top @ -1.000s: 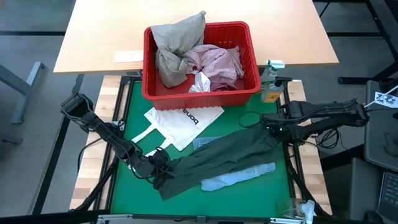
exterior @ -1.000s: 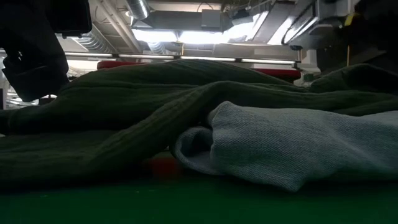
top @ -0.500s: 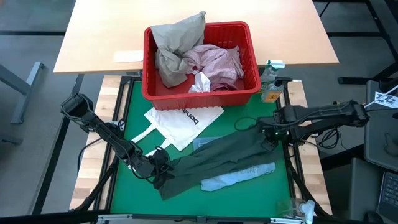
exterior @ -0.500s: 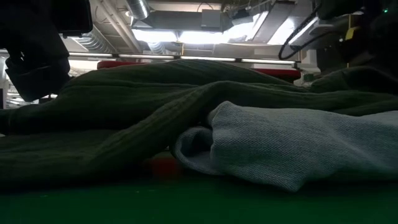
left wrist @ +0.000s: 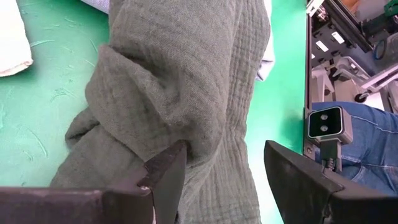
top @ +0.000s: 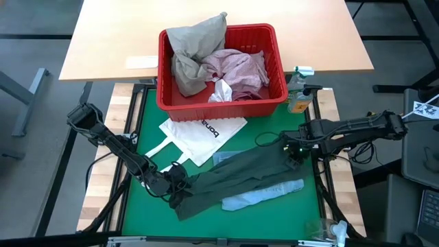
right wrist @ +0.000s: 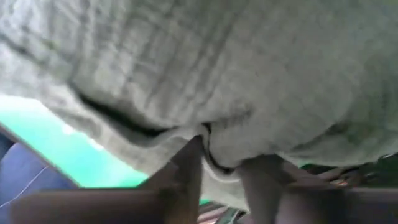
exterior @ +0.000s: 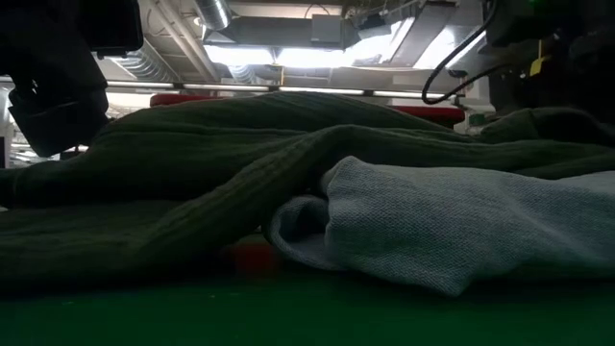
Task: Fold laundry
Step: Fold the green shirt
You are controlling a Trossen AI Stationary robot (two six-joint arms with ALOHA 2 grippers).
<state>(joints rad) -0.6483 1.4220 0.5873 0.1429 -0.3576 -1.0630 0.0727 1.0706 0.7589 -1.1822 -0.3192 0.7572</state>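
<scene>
Dark grey-green garment (top: 241, 173) lies between left end effector (top: 180, 185) and right end effector (top: 295, 152).

Dark grey-green garment (left wrist: 186, 81): crinkled gauze-like weave, matt, soft folds.
Light blue garment (exterior: 461, 226): finer, even weave, matt.
Table mat (top: 144, 209): green, smooth, matt, faint scuffs.
Basket (top: 274, 65) at 12 o'clock: red plastic, slotted, slight sheen.
Tote bag (top: 199, 137): white cloth, flat, matt, black print.
Left gripper (left wrist: 221, 171) fingers (left wrist: 168, 171): dark, smooth, matt plastic look.
Far tabletop (top: 116, 34): pale wood finish, smooth.
</scene>
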